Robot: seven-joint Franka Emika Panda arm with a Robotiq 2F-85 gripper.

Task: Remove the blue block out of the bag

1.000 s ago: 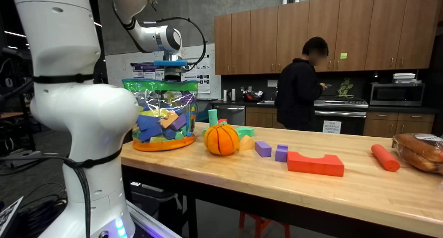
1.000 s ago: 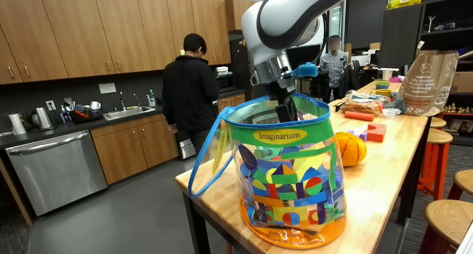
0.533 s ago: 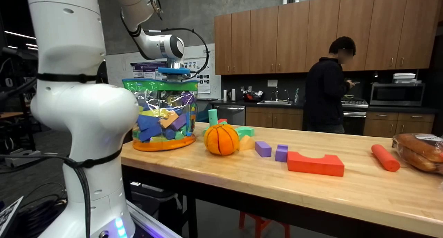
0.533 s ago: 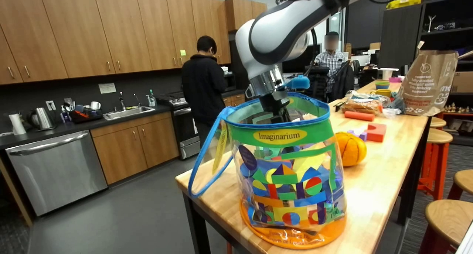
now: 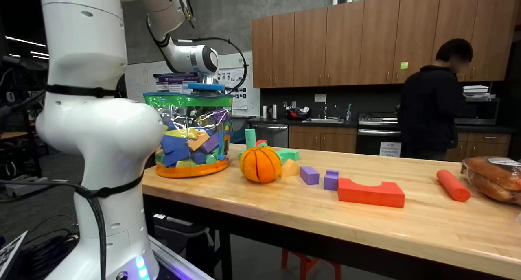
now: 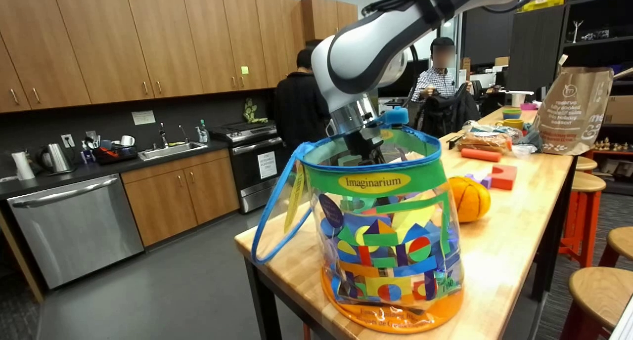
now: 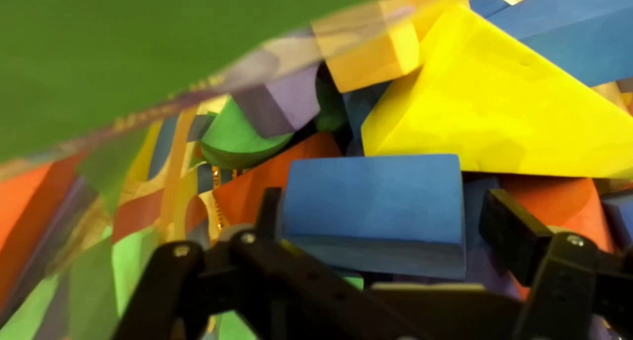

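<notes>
The bag stands upright on the table with its top open, green band and printed clear wall. It also shows in an exterior view, full of foam blocks. My gripper points down inside the bag's mouth. In the wrist view, a blue block lies on top of the pile. The open gripper has a finger at each end of it. The left finger is very near or touching the block; a gap shows before the right finger. I cannot pick out this block in the exterior views.
A yellow triangular block lies against the blue block's far side. The bag's green wall is close in the wrist view. An orange ball, purple blocks and a red block are on the table. A person stands behind.
The arm has lowered, taking the gripper deeper into the bag. In an exterior view it also shifts left. The bag stays put. The person in black has moved right.
</notes>
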